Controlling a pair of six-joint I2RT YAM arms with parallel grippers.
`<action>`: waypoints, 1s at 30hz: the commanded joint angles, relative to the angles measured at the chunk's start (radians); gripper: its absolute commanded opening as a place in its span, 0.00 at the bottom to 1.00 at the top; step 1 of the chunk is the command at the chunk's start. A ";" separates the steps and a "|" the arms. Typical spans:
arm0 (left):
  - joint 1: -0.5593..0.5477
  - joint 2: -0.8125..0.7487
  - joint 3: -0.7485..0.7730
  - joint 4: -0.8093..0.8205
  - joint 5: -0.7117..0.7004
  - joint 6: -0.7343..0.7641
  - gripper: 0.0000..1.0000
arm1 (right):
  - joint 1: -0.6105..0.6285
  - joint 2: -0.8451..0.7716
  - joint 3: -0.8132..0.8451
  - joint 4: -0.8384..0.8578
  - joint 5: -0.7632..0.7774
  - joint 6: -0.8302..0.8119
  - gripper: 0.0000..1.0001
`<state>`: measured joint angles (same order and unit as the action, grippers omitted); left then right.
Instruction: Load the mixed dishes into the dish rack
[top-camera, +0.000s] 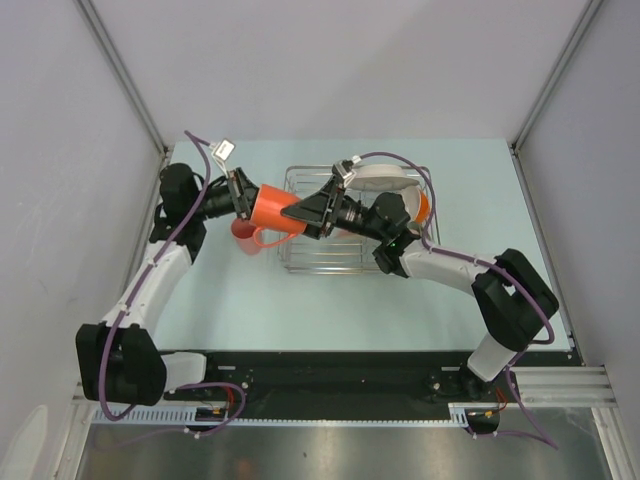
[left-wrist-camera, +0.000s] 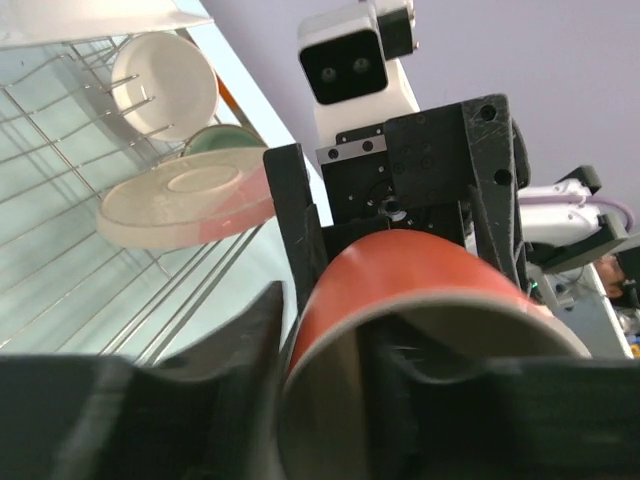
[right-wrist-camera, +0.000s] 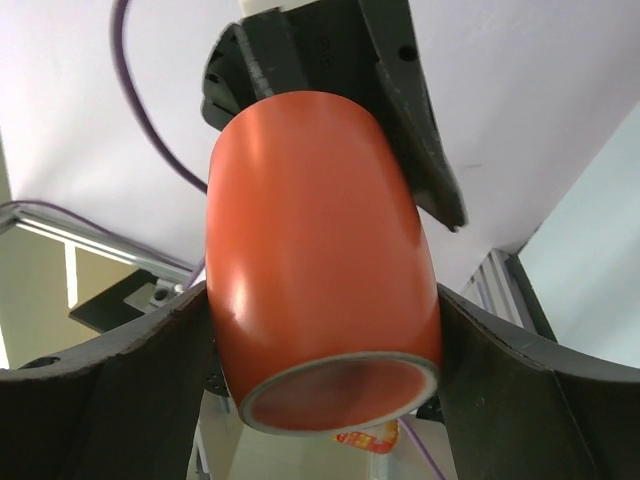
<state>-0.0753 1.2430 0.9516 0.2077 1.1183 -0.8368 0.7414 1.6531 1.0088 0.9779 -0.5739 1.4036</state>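
An orange cup (top-camera: 272, 208) lies on its side in the air at the left edge of the dish rack (top-camera: 335, 262). My left gripper (top-camera: 243, 197) is letting go of its wall at the rim, one finger inside the cup (left-wrist-camera: 400, 270) and one outside. My right gripper (top-camera: 305, 212) is closed on the cup's other end, with a finger pressed on each side of the cup (right-wrist-camera: 310, 250). A pinkish-red cup (top-camera: 243, 237) sits on the table just below. In the rack stand the large white plate (top-camera: 385, 180), the white-and-orange bowl (left-wrist-camera: 165, 85), the green bowl (left-wrist-camera: 228, 134) and the cream-and-pink plate (left-wrist-camera: 185, 200).
The rack sits at the middle back of the pale table (top-camera: 300, 310). Grey walls close in the left, back and right sides. Only the right forearm crosses above the rack.
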 joint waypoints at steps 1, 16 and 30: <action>-0.018 -0.020 0.059 -0.129 -0.011 0.143 0.50 | 0.004 -0.061 0.077 -0.021 -0.014 -0.084 0.19; 0.161 -0.028 0.056 -0.300 0.035 0.320 1.00 | -0.108 -0.194 0.085 -0.313 0.006 -0.270 0.00; 0.316 -0.028 0.082 -0.472 -0.194 0.617 0.99 | 0.053 0.023 0.799 -1.488 0.595 -0.989 0.00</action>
<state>0.2386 1.2339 0.9993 -0.1993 1.0756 -0.3943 0.6998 1.5578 1.5009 -0.1822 -0.2344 0.6689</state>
